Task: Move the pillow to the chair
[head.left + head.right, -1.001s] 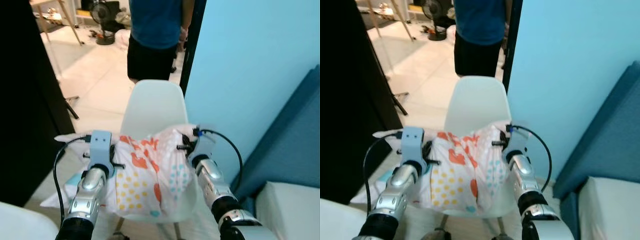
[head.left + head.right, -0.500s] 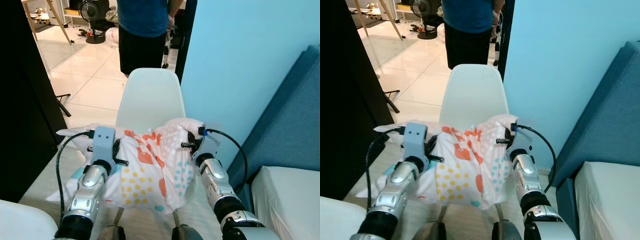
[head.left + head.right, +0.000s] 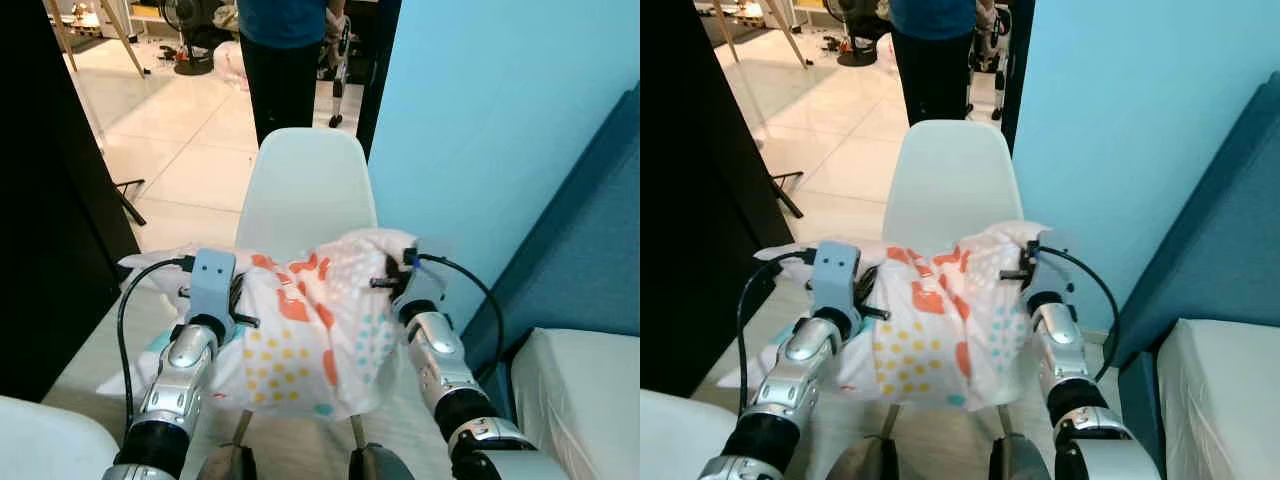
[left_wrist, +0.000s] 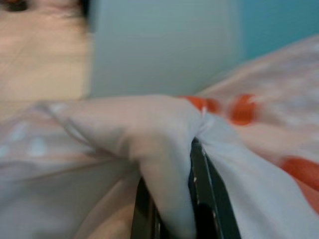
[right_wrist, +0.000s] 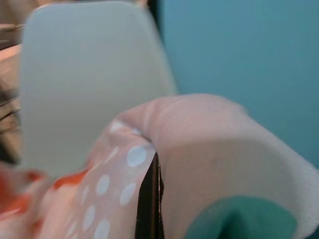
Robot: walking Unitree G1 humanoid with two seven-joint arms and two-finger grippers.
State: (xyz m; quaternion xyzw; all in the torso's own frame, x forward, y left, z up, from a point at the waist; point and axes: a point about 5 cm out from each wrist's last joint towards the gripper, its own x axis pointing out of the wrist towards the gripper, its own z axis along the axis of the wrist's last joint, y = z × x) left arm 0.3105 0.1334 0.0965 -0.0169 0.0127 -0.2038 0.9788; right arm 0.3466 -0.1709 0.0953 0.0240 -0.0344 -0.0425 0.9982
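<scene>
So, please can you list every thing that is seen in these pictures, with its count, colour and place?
white pillow with orange, yellow and teal prints: one, held between both grippers over the chair seat.
white plastic shell chair: one, straight ahead beside the wall.
light blue wall: one, to the right.
dark blue sofa: one, far right.
white cushion: one, lower right.
pale tiled floor: beyond the chair.
person in blue top and black trousers: one, standing behind the chair.
left gripper: shut on the pillow's fabric.
right gripper: shut on the pillow's fabric.

A person (image 3: 283, 45) in a blue top and dark trousers stands on the pale tiled floor (image 3: 190, 150) by the light blue wall (image 3: 480, 120); what seems a fan (image 3: 190, 25) sits beyond; a blue sofa (image 3: 590, 260) lines the room's right edge
</scene>
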